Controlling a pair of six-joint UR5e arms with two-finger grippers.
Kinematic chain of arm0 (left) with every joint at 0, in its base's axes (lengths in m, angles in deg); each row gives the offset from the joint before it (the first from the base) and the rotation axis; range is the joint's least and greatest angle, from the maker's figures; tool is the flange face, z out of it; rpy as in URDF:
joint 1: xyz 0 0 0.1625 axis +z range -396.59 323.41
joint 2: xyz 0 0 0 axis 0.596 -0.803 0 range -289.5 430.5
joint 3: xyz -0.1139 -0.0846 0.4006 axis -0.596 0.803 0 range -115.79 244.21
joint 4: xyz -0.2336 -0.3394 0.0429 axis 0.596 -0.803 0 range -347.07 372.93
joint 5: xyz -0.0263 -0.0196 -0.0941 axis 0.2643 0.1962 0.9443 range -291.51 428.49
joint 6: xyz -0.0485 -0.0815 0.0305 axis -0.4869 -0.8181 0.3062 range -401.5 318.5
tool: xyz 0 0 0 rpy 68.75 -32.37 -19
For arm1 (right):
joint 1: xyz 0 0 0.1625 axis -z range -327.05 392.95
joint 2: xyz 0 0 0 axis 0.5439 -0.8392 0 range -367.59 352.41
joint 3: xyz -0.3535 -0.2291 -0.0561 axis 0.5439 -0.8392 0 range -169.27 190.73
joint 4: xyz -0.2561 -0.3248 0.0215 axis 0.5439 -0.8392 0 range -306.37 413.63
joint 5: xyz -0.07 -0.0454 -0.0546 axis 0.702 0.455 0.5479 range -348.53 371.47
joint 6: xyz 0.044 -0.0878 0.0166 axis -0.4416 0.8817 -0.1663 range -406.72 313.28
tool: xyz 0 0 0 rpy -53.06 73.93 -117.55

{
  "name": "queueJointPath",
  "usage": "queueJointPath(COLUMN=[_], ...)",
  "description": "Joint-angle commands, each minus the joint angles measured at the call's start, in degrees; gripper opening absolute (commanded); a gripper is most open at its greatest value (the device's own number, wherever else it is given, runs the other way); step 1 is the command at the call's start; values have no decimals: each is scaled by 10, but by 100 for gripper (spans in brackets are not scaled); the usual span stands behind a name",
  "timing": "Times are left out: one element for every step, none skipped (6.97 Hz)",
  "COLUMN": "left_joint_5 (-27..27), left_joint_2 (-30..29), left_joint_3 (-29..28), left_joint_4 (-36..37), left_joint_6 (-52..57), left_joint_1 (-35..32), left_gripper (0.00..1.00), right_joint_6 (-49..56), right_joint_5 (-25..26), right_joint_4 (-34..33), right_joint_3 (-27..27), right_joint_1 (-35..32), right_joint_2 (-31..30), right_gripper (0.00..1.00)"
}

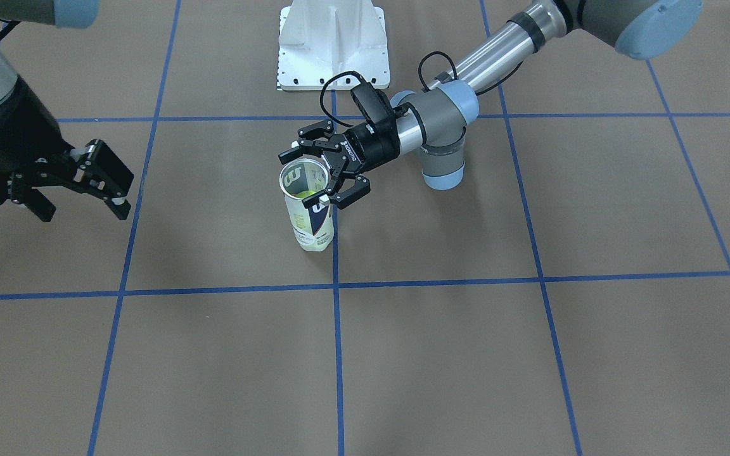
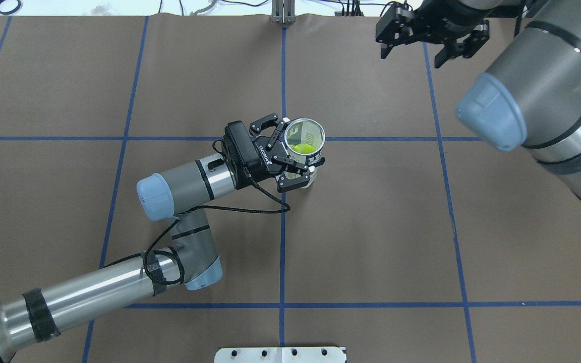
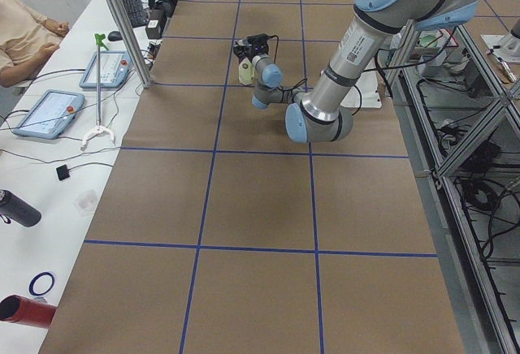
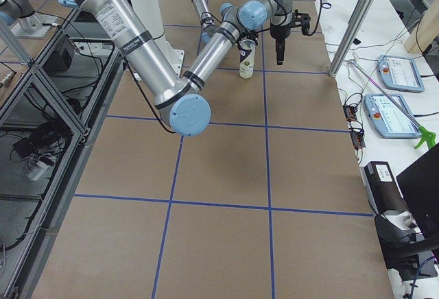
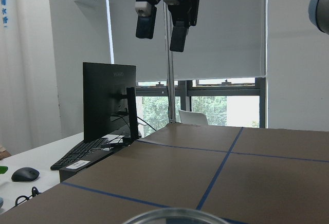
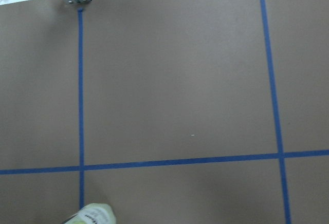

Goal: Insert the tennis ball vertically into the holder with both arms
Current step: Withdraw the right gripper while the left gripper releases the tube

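Observation:
The holder [image 1: 312,223], a clear can with a white and navy label, stands upright near the table's middle. It also shows in the overhead view [image 2: 316,159]. A yellow-green tennis ball [image 1: 305,194] lies inside it and shows through the open top [image 2: 301,148]. My left gripper [image 1: 314,178] reaches in sideways. Its fingers stand wide apart on either side of the holder's upper part, pads not closed on the wall [image 2: 303,141]. My right gripper [image 1: 83,212] is open and empty. It hangs high, far from the holder [image 2: 411,56].
The white metal pedestal base [image 1: 333,44] stands at the robot's side of the table. Blue tape lines [image 1: 335,285] form a grid on the brown surface. Teach pendants [image 3: 50,112] and a person [image 3: 24,29] are beyond the far edge.

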Motion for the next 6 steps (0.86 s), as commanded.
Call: queueJointPath(left_joint_5=[0,0,0,9,22,25], left_joint_2=[-2,-1,0,1,8,25], left_joint_3=[22,24,24,24,25,26], left_joint_4=[0,1,1,3,10,14], left_joint_6=[-4,-5,-5,-6,-7,-8], left_joint_1=[-4,-12,-19,-32,-44,-65], left_gripper=[100,100,100,100,99,99], right_joint_6=[59,109,175,228,291,340], right_joint_5=[-4,-11,-27,-33,-45,-67], right_joint_4=[0,0,17,62,112,136], right_joint_3=[-29,-49,-78,-104,-142,-174], right_joint_1=[-30,-55,-89,-119,-150,-188], right_joint_2=[-8,-22,-46,-87,-126,-154], right_gripper=[100,100,100,100,100,100])
